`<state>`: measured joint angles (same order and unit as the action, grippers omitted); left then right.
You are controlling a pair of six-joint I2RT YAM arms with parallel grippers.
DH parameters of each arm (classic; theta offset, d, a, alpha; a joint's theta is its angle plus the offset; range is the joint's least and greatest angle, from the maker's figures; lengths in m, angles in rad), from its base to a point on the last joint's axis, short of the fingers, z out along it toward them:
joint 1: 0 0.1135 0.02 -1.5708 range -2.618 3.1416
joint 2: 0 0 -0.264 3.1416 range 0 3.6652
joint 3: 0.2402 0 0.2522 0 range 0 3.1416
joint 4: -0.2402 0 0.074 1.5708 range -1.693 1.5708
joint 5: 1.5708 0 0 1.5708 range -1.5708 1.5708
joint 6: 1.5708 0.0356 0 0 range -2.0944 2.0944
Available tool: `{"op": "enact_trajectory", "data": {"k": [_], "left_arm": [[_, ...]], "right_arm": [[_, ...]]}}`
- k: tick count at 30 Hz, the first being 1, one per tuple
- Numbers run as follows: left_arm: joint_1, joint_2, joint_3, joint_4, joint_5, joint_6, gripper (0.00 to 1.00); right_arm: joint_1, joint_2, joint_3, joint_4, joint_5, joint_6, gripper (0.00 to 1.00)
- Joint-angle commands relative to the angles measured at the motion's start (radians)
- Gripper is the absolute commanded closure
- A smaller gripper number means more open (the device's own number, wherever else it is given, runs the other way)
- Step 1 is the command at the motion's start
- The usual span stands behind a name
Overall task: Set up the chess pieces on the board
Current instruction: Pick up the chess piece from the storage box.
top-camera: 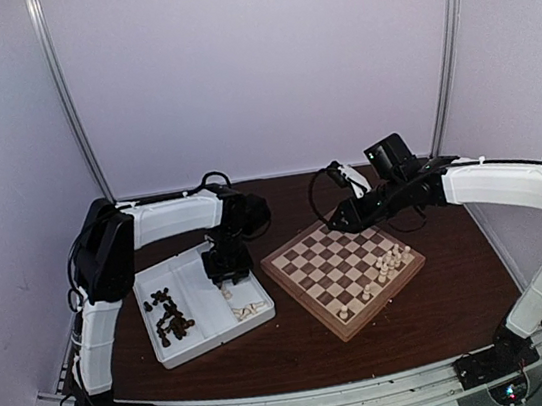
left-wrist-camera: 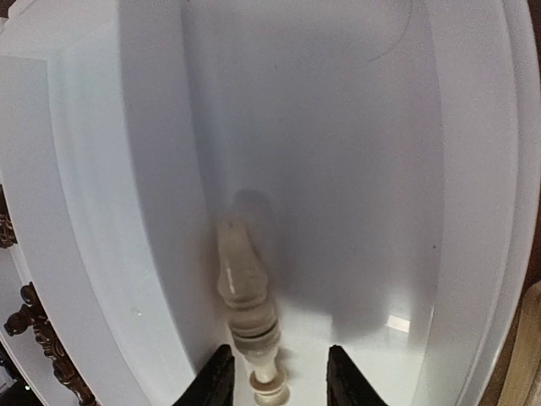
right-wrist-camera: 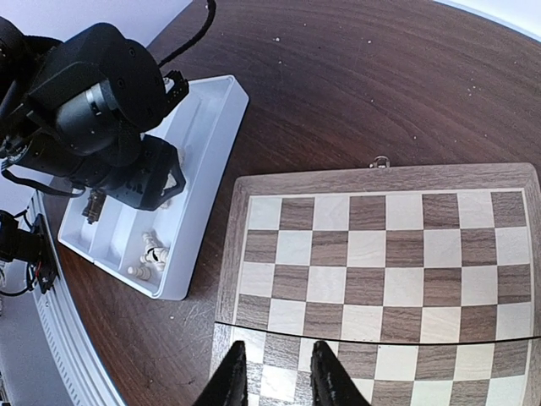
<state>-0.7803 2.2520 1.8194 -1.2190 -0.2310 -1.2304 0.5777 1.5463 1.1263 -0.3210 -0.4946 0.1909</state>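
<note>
Fingertips (left-wrist-camera: 218,381) of my left gripper (left-wrist-camera: 275,382) sit partly open either side of the base of a cream chess piece (left-wrist-camera: 243,271), nothing pinched yet. It's lying flat in the tray (left-wrist-camera: 363,152). I'd go lower and close square on the stem so it won't roll. The board (top-camera: 330,265) is off to the gripper's right.

Soft, even light fills the white-walled enclosure in the overhead view, which is grainy and short on fine detail. From the left wrist, a cream chess piece (left-wrist-camera: 245,288) lies too close to the lens and blurs, with a faint shadow on the white tray (left-wrist-camera: 355,169) and a small glare patch lower right. The right wrist view is crisp, though the board (right-wrist-camera: 380,271) bows toward the frame edges.
</note>
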Motion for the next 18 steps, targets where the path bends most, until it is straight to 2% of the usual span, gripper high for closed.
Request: {"op": "enact_trajectory", "data": {"k": [1,8,15,18], "left_arm": [[0.013,0.016,-0.022,0.033,0.014,-0.031,0.63],[0.016,0.016,-0.035,0.063,0.014,-0.027,0.68],[0.016,-0.002,-0.052,0.14,0.047,0.022,0.86],[0.016,-0.014,-0.053,0.147,0.047,0.036,0.89]], "right_arm": [[-0.01,-0.026,-0.007,0.019,-0.014,0.011,0.74],[-0.009,-0.022,-0.001,0.017,-0.02,0.014,0.74],[-0.009,-0.022,0.009,0.005,-0.021,0.013,0.74],[-0.01,-0.02,0.014,-0.002,-0.019,0.012,0.74]]}}
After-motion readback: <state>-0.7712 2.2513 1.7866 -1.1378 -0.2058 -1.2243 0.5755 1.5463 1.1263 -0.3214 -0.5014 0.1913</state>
